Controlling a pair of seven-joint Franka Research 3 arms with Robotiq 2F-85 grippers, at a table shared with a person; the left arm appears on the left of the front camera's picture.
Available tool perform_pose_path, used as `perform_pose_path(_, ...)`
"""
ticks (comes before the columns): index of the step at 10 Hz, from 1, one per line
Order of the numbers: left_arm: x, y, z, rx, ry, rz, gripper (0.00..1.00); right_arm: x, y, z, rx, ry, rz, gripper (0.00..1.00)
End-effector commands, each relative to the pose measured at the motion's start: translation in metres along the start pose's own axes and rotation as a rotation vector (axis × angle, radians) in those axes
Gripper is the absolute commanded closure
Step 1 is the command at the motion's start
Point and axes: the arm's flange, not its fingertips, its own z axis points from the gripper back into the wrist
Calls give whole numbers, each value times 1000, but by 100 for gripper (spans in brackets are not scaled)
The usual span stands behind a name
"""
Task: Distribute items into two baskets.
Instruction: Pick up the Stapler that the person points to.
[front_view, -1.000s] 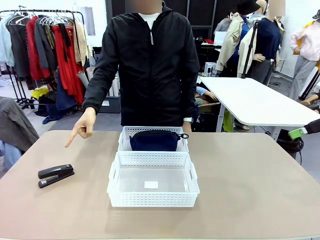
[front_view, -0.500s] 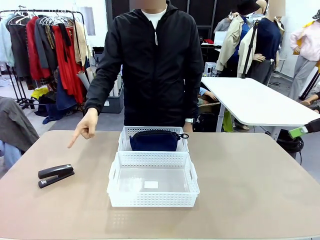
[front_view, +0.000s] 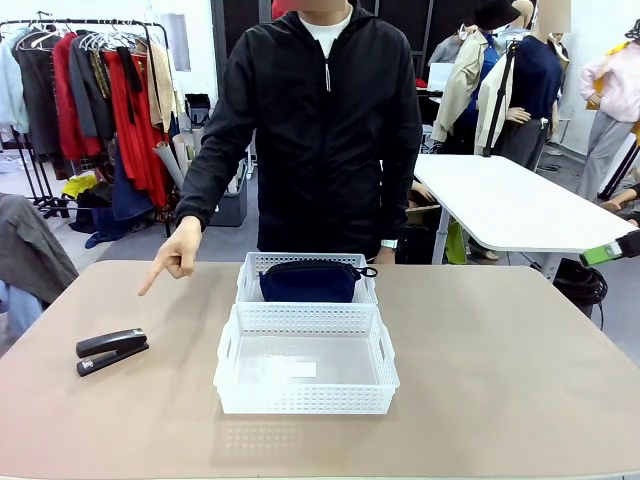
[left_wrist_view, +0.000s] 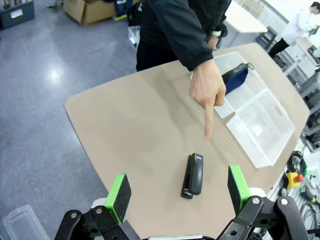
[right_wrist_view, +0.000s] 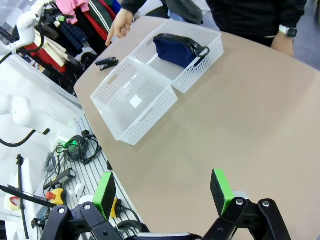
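Left wrist view shows the left gripper (left_wrist_view: 178, 186) hanging above the tabletop (left_wrist_view: 125, 125), jaws wide and nothing between them. The black stapler (left_wrist_view: 193, 175) lies flat out ahead of it, near the table's left edge. The person's hand (left_wrist_view: 206, 87) points one finger down at the stapler, the fingertip just short of its far end. The blue pouch (front_view: 310, 281) sits in the far basket (front_view: 258, 262). That probably leaves the stapler for the near basket (front_view: 305, 400), which has nothing in it and touches the far one at the table's middle. The right gripper (right_wrist_view: 162, 191) is wide too and holds nothing, well apart from the baskets.

For a clean pick, the wrist should stay turned so the pads close across the stapler's narrow sides, not along its length. Coming down over its middle should keep it from tipping when lifted. The stapler looks hard and smooth, so a low, square grip is likely safest. The pointing finger is close, so the descent should wait until it is clear. The carry must then clear the basket's lattice wall.
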Motion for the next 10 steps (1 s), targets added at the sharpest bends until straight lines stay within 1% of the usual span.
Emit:
perform_pose_path(1,2,-10,-13,-5,49,-38,0,4,3,7,12,-61,2,0)
perform_pose_path(3,4,-23,-31,-10,114,-97,0,5,3,7,23,-92,9,0)
perform_pose_path(4,5,-30,-37,-42,148,-128,0,5,3,8,32,-106,19,0)
perform_pose_path(6,8,-41,-52,-2,193,-169,0,6,4,10,39,-120,33,0)
perform_pose_path(7,9,-46,-60,-4,231,-193,0,6,5,13,39,-143,50,0)
perform_pose_path(8,10,-52,-67,-25,272,-215,0,6,4,5,21,-82,-5,0)
perform_pose_path(10,13,-60,-82,-26,327,-255,0,6,4,5,21,-82,-5,0)
